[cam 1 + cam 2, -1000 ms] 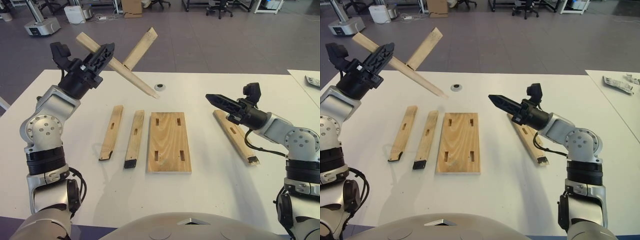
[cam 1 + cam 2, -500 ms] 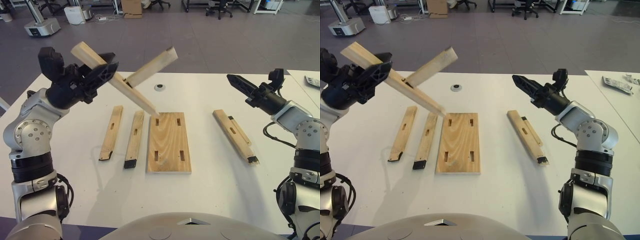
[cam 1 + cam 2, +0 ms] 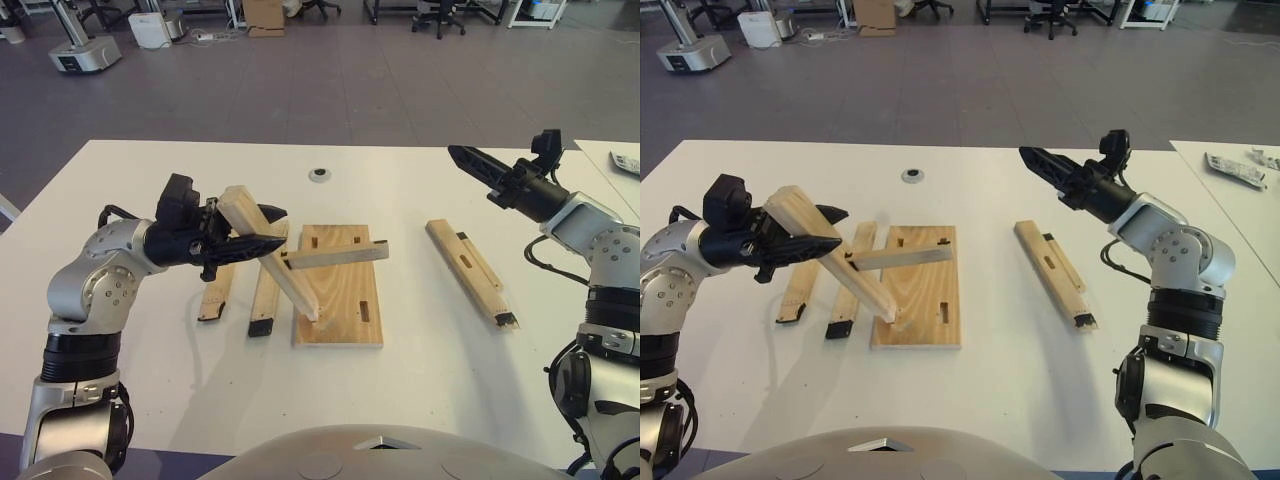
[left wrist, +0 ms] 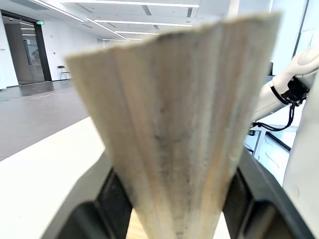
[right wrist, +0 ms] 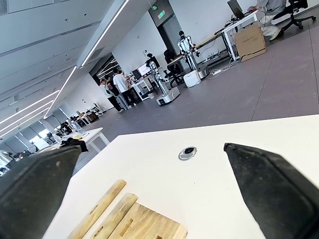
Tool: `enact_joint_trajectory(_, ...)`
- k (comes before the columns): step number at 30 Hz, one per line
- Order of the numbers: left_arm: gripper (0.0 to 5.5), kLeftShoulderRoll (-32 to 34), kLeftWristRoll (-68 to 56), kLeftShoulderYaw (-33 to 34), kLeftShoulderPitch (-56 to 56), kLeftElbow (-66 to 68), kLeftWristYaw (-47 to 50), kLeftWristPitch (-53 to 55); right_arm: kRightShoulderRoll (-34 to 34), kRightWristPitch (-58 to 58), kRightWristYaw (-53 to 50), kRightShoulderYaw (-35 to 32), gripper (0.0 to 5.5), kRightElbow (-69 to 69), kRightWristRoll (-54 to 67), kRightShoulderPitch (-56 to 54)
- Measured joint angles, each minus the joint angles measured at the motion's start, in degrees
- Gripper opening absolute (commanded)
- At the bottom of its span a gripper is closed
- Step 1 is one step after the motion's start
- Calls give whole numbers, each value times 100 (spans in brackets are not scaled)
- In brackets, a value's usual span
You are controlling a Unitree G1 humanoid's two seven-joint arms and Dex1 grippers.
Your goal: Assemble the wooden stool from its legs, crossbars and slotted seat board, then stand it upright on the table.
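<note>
While the left gripper (image 3: 272, 230) clamps the upper part of a leg (image 3: 292, 283), we see from the head that this leg slants down to the seat board (image 3: 345, 325). Its lower tip meets the board at the near left slot, and we cannot tell whether it sits inside. A crossbar (image 3: 340, 255) juts from the leg's middle toward the right, above the board. The board lies flat on the white table (image 3: 130, 190), and its other three slots show as open cuts. Two loose legs (image 3: 262, 300) lie side by side just left of the board, partly under the gripper. To the board's right, two more wooden pieces (image 3: 470, 268) lie pressed together. The right gripper (image 3: 455, 152) hangs above the table's far right part, apart from all the wood. A round fitting (image 3: 319, 174) sits in the tabletop beyond the board.

From the left wrist, we look along one of the leg's long faces, with dark fingers (image 4: 239, 199) tight against both of its sides.

From the right wrist, the fingers (image 5: 269, 184) stand spread wide and grasp nothing. Between them we see the round fitting, a corner of the board and two wooden lengths (image 5: 117, 214) beside it.
</note>
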Motion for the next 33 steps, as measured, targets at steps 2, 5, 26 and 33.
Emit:
enact_joint_trajectory(2,206,-1,59,-38,7,0,-26,-31,0,7,4,3,540,-1,-14,-2)
enact_joint_trajectory(5,206,-9,92,-98,7,1,-57,-97,13,10,2,6,540,0,-65,-3)
enact_joint_trajectory(26,206,-252,717,-519,37,303,-206,-819,189,123,-78,3,540,-18,-112,-3)
enact_joint_trajectory(33,206,-112,981,-784,785,-361,43,-1391,256,125,-182,-67,540,-95,-115,4)
